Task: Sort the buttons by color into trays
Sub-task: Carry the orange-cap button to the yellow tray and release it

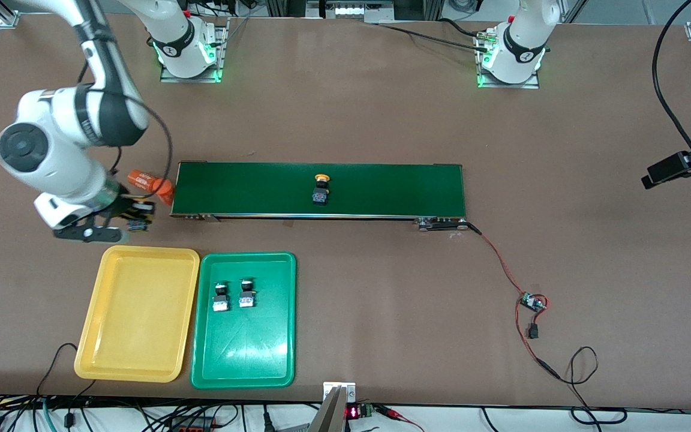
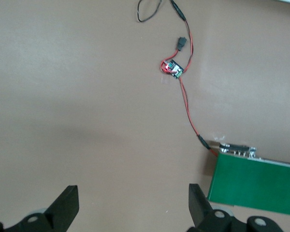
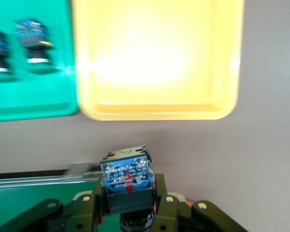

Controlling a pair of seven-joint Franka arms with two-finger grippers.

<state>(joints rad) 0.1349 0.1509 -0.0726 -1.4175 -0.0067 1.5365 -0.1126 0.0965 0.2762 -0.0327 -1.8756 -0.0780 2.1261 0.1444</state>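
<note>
My right gripper point(image 1: 135, 219) is shut on a button point(image 3: 127, 181) with a black body and blue terminal face; its cap is hidden. It hangs over the table between the conveyor's end and the yellow tray point(image 1: 141, 324), which holds nothing. The green tray point(image 1: 243, 354) holds two green buttons point(image 1: 220, 296) point(image 1: 246, 293). A yellow-capped button point(image 1: 321, 189) stands on the conveyor belt point(image 1: 249, 189). My left gripper point(image 2: 134, 205) is open and empty over bare table near the belt's other end.
An orange cylinder point(image 1: 149, 183) lies at the belt's end by the right gripper. A small circuit board point(image 1: 532, 302) with red wires lies toward the left arm's end. My left gripper hangs over the table there.
</note>
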